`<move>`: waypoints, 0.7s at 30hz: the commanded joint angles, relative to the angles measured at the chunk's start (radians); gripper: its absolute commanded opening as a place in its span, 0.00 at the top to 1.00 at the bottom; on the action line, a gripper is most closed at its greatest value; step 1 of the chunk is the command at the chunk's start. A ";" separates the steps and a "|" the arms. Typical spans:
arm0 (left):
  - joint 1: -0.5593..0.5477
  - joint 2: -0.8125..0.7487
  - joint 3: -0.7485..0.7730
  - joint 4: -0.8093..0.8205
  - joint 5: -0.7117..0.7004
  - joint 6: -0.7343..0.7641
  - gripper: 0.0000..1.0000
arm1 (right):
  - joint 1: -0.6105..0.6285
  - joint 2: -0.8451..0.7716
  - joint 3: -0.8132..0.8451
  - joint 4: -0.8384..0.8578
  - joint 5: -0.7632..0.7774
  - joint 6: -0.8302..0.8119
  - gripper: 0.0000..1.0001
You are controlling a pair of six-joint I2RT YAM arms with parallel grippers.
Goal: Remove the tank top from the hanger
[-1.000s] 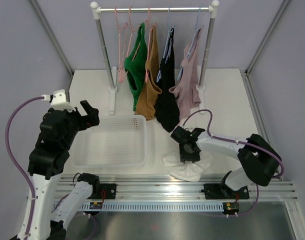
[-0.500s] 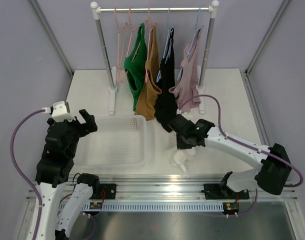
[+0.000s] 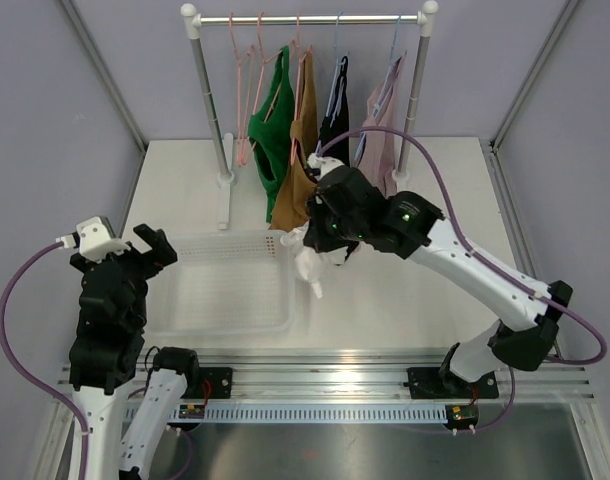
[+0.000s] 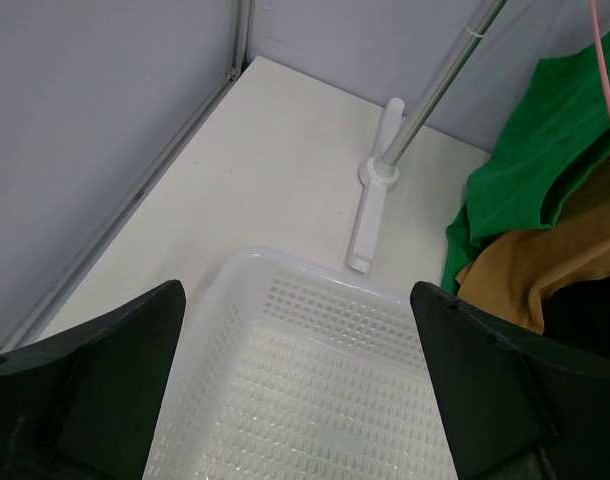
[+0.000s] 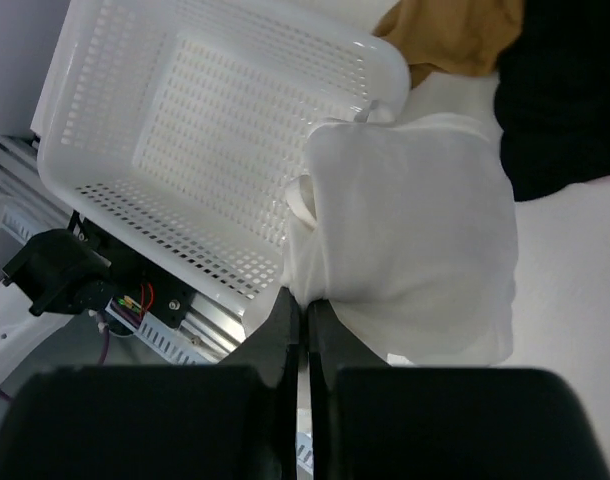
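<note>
Hanging on one rail [image 3: 305, 18]: four tops, namely green top [image 3: 270, 130], brown top [image 3: 300, 175], black top [image 3: 335, 122], pink top [image 3: 377, 142]. One white tank top [image 3: 311, 268] dangles in air, pinched by right gripper [image 3: 320, 242], just beside right rim of one basket [image 3: 225, 237]. Left gripper [image 3: 157, 245] near basket's left end, spread.

Left wrist: two fingers [image 4: 105, 380] wide apart, basket between. Three tops at right.

Right wrist: two fingers [image 5: 283, 315] pressed together, pinching white tank top's edge. Basket beside it.
</note>
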 commanded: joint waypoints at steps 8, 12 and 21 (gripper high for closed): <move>0.027 -0.008 -0.011 0.065 -0.055 -0.024 0.01 | 0.153 0.382 0.267 0.090 -0.059 -0.069 1.00; 0.035 -0.008 -0.014 0.071 -0.057 -0.024 0.01 | 0.173 0.491 0.335 0.068 -0.036 -0.063 0.67; 0.044 0.073 0.021 0.121 0.195 -0.054 0.01 | 0.185 0.370 0.298 0.070 0.094 -0.084 0.01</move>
